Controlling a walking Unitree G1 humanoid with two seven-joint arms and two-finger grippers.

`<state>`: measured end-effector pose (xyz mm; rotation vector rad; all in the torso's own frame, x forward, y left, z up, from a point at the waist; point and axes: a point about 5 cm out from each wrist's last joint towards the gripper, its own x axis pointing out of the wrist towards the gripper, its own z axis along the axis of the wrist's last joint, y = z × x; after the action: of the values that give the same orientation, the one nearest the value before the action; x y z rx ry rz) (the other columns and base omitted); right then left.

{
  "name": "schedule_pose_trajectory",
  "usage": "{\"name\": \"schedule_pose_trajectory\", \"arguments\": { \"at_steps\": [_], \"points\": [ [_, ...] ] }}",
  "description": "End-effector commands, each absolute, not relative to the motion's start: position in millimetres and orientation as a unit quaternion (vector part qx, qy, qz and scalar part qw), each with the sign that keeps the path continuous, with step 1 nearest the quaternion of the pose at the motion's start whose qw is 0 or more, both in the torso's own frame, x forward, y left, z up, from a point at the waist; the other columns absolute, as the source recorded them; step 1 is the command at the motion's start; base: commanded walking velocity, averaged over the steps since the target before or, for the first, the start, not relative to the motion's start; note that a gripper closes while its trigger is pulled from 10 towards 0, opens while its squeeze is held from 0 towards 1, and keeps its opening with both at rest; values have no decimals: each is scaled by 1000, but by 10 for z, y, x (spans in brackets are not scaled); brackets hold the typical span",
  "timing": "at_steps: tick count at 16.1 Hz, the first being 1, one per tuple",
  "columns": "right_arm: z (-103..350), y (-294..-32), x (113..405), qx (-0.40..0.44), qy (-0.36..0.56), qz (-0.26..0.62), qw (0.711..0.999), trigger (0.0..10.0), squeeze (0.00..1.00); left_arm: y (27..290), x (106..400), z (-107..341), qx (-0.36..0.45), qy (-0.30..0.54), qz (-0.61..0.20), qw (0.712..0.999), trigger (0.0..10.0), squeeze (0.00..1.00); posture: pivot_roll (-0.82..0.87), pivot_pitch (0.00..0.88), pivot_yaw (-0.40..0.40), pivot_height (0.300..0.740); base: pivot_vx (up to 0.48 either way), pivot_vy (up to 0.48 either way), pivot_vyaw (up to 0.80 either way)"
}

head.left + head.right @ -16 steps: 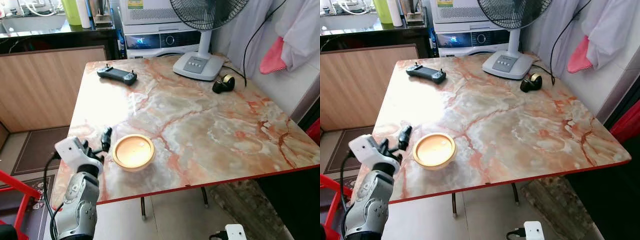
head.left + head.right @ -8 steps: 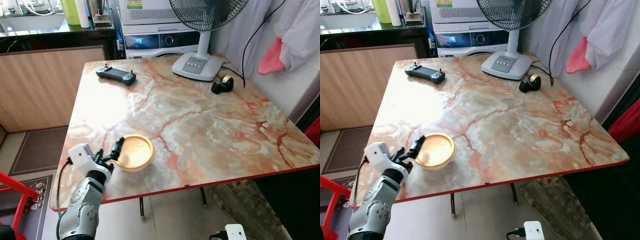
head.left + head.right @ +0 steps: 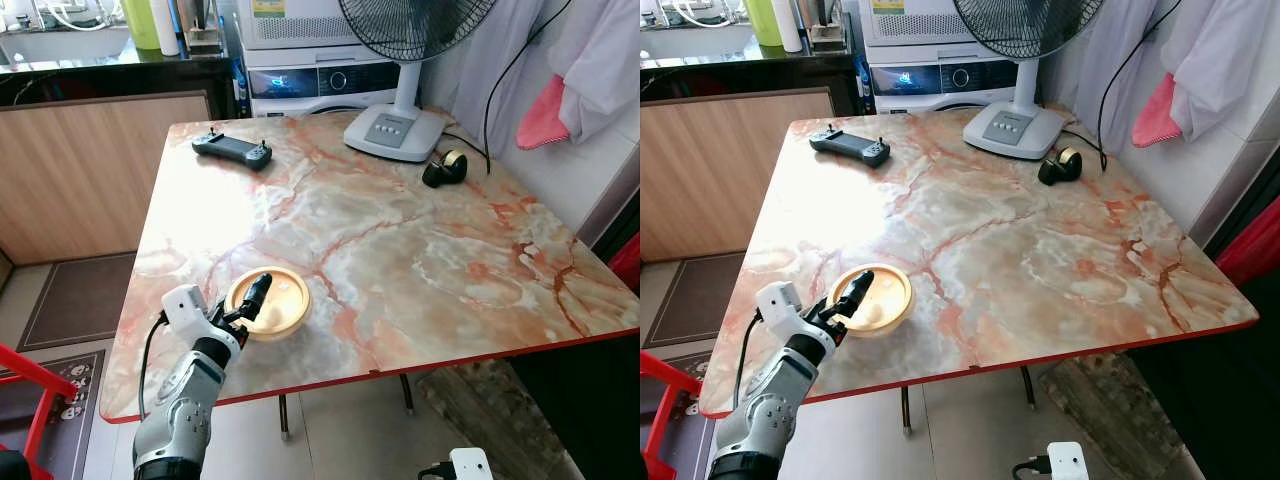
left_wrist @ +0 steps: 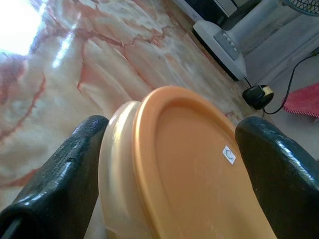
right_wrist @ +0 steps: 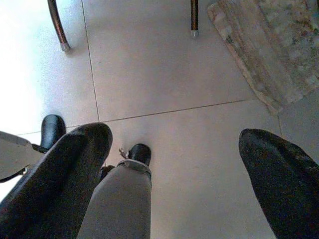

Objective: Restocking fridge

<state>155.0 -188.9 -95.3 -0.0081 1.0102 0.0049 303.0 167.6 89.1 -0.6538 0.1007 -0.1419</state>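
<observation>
Reaching over the near left part of the tabletop (image 3: 420, 250), your left hand (image 4: 164, 164) has its two black fingers (image 4: 65, 174) spread wide on either side of the round orange-lidded container (image 3: 268, 302), one finger close against the pale wall below the lid; you cannot tell from these views whether the other finger touches it, and the fingers are not closed on it. The container sits flat on the marble-patterned top near the front edge, with a small white sticker on its lid. Your right hand (image 5: 174, 189) hangs low with its fingers wide apart and nothing between them, looking down at the tiled floor (image 5: 164, 64). Farther back you see a black controller (image 3: 233, 150), the white fan base (image 3: 396, 130) and a roll of tape (image 3: 446, 168).
</observation>
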Motion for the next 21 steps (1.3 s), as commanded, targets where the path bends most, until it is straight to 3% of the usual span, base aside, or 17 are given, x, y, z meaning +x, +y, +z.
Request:
{"name": "schedule_pose_trajectory", "arguments": {
  "at_steps": [1,4,5,6,7,8,21],
  "points": [
    [-958,-1911,1536,-10,489,2,872,10000,0,1603,3054,878,-323,58,-84,941,10000,0,75,0,-38,740,0,0,0],
    [-956,-1920,1537,-13,490,4,872,10000,0,1539,3066,850,-327,66,-88,939,10000,0,78,0,-44,740,0,0,0],
    [-955,-1921,1540,-13,490,5,872,10000,0,1523,3071,847,-327,67,-88,938,9529,0,76,0,-47,740,0,0,0],
    [-954,-1922,1543,-13,490,5,872,10000,0,1523,3075,831,-323,70,-83,940,941,0,73,0,-48,740,0,0,0],
    [-953,-1923,1545,-13,489,5,872,10000,0,1522,3076,829,-324,69,-82,940,941,0,73,0,-48,740,0,0,0],
    [-951,-1924,1548,-13,489,4,872,10000,0,1522,3078,832,-324,69,-82,940,0,0,75,0,-50,740,0,0,0],
    [-949,-1927,1561,-26,496,16,868,10000,0,1528,3079,845,-302,62,-82,948,0,0,78,0,-56,740,0,0,0]
  ]
}}
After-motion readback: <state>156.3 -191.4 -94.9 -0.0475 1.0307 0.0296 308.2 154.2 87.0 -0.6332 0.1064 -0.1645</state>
